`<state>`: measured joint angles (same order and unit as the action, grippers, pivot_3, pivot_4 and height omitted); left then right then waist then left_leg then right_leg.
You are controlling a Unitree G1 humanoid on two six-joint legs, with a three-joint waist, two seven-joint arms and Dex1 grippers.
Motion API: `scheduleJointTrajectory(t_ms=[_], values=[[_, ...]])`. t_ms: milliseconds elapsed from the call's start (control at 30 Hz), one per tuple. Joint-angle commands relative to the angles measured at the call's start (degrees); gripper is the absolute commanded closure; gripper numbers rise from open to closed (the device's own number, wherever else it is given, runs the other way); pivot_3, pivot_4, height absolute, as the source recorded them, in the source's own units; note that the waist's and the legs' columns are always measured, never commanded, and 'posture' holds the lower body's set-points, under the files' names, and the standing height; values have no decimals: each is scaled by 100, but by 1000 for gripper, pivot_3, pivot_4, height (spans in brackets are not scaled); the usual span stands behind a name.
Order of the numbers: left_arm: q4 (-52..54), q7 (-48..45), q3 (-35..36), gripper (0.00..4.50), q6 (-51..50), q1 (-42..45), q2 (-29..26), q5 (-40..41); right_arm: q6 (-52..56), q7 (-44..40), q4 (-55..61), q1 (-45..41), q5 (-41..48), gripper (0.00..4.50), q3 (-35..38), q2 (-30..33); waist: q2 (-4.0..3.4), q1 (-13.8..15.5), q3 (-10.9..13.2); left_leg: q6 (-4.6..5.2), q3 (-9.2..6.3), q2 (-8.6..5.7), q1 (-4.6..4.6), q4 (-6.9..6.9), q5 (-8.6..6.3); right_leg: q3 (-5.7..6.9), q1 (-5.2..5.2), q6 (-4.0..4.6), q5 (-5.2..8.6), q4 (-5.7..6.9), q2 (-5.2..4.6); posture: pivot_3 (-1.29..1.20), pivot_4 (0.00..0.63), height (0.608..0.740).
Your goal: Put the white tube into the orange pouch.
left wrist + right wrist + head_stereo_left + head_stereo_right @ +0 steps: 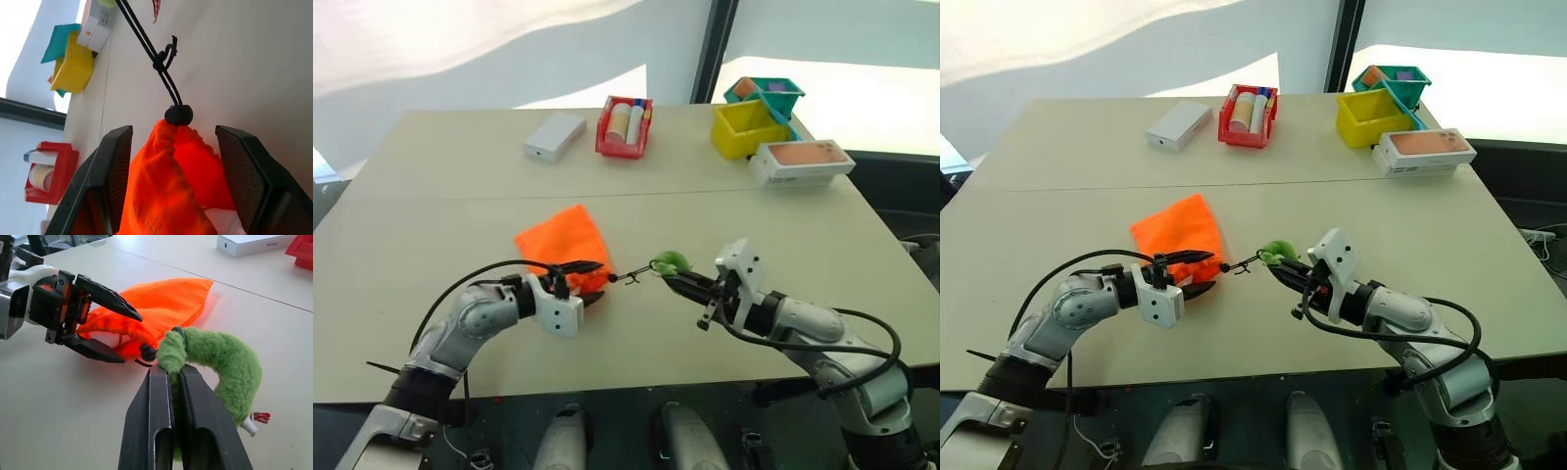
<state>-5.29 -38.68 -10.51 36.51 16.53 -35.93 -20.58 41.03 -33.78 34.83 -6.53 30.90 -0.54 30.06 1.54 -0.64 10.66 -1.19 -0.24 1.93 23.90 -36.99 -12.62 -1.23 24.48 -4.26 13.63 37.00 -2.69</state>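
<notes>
Tube: a white patch shows inside the pouch (563,243) mouth, likely the tube (222,223).
Left end effector (592,285): spread around the gathered neck.
Right end effector (172,377): pinching the green loop (222,361).
Left to do: draw the cord (151,51) tight, I'd say.

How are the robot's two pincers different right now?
The left pincer is open, its fingers spread around the gathered neck of the orange pouch. The right pincer is shut, pinching the fuzzy green loop on the pouch's black cord. Both have black fingers and point toward each other.
</notes>
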Motion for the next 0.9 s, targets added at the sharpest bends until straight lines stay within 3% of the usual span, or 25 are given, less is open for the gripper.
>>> scheduleJointTrajectory(t_ms=[33,900], values=[[157,128,-32,1626,10,28,-34,62,-29,25,211,-77,124,4500,128,30,0,0,0,0,0,0,0,0,0,0,0,0,0,0,0,0,150,740],[-555,1192,-483,1626,273,550,253,-706,-197,100,237,101,547,4500,211,-76,0,0,0,0,1,0,1,6,0,0,1,0,0,-4,-1,0,150,740]])
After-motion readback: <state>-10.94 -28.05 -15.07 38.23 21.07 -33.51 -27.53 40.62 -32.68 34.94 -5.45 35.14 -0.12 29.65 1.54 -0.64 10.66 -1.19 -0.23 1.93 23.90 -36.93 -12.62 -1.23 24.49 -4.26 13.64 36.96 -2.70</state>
